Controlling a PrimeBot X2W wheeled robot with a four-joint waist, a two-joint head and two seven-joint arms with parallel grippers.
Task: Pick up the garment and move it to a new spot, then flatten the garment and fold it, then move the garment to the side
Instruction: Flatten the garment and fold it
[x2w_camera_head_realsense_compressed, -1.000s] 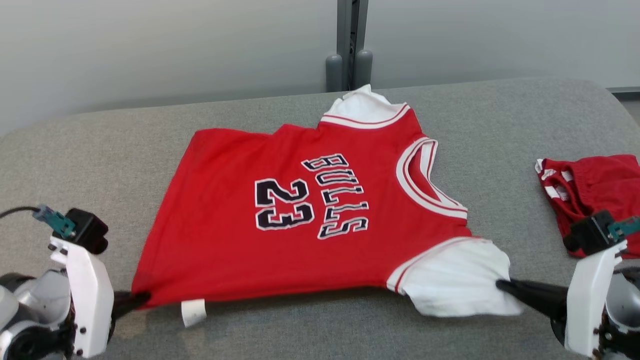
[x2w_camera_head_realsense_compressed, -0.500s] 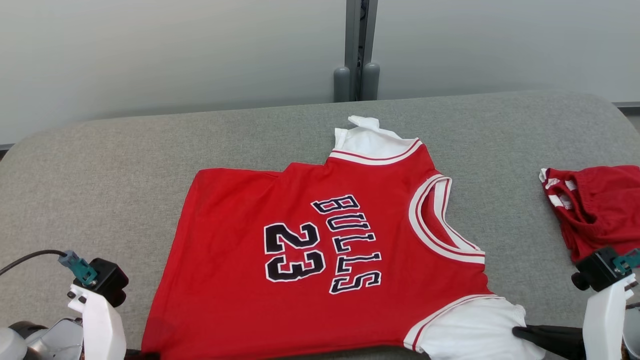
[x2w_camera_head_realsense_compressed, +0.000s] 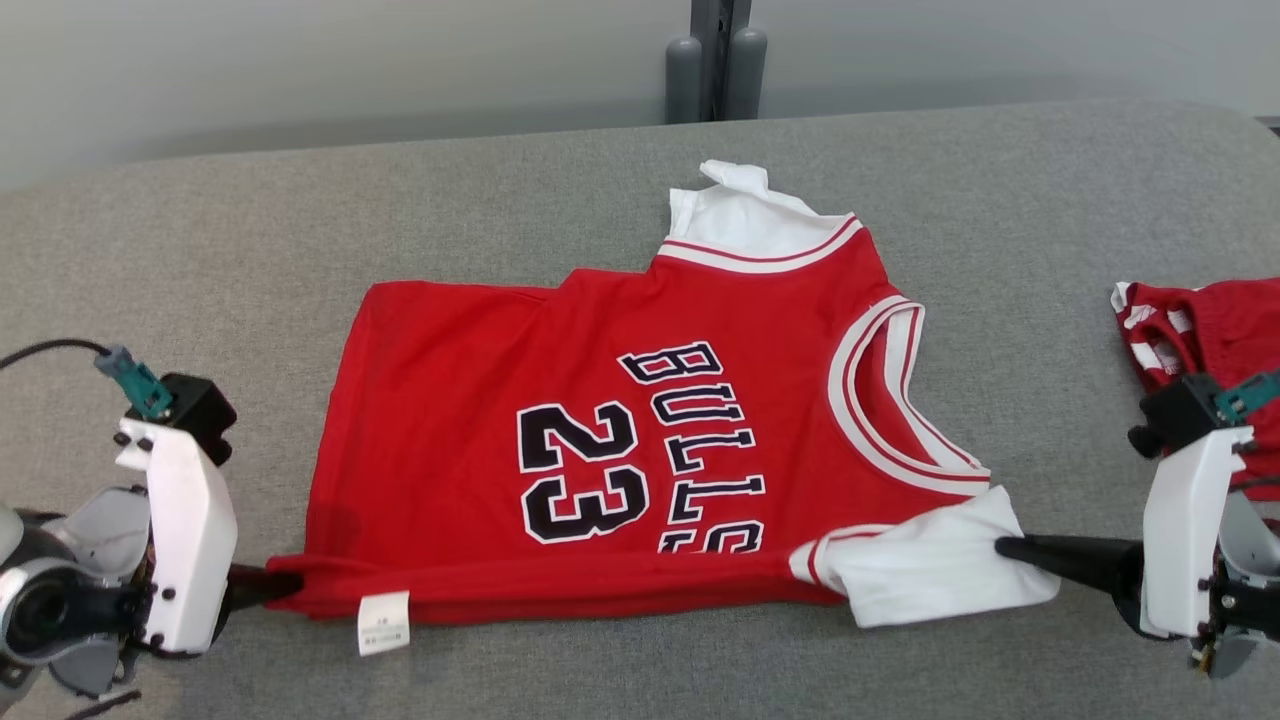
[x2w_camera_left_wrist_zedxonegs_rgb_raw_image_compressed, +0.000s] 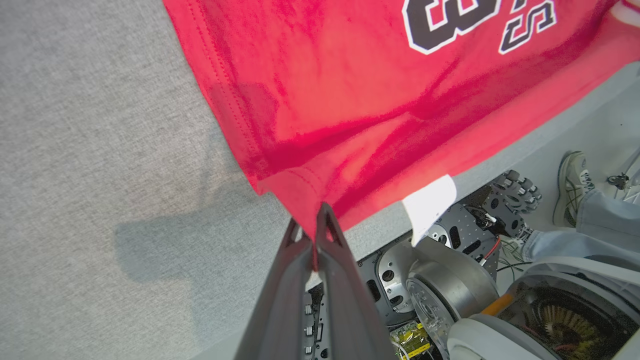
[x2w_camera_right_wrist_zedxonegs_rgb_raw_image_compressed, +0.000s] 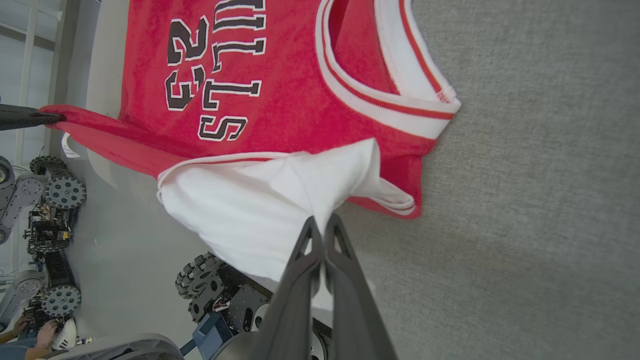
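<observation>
Tabletop (x2w_camera_head_realsense_compressed: 300, 230), padded in grey, carries the red jersey (x2w_camera_head_realsense_compressed: 600, 400) at its centre, number and lettering up, neckline toward 3 o'clock, near edge rolled over. It looks light, limp and slightly slippery (it will sag wherever unsupported), so corners are the sound holds. At 4 o'clock the right gripper (x2w_camera_head_realsense_compressed: 1000, 547) is clamped on the white sleeve (x2w_camera_head_realsense_compressed: 930, 565). At 8 o'clock the left gripper (x2w_camera_head_realsense_compressed: 285, 585) pinches the hem corner near the tag (x2w_camera_head_realsense_compressed: 383, 622).

The head camera looks forward and down across the grey surface (x2w_camera_head_realsense_compressed: 200, 250), with the jersey (x2w_camera_head_realsense_compressed: 450, 380) central. The left wrist camera peers closely along the left gripper (x2w_camera_left_wrist_zedxonegs_rgb_raw_image_compressed: 314, 220), rising from 6 o'clock, at the hem (x2w_camera_left_wrist_zedxonegs_rgb_raw_image_compressed: 295, 187). The right looks likewise along the right gripper (x2w_camera_right_wrist_zedxonegs_rgb_raw_image_compressed: 318, 225) at the sleeve (x2w_camera_right_wrist_zedxonegs_rgb_raw_image_compressed: 250, 210). All three share the black lettering (x2w_camera_head_realsense_compressed: 690, 440).
</observation>
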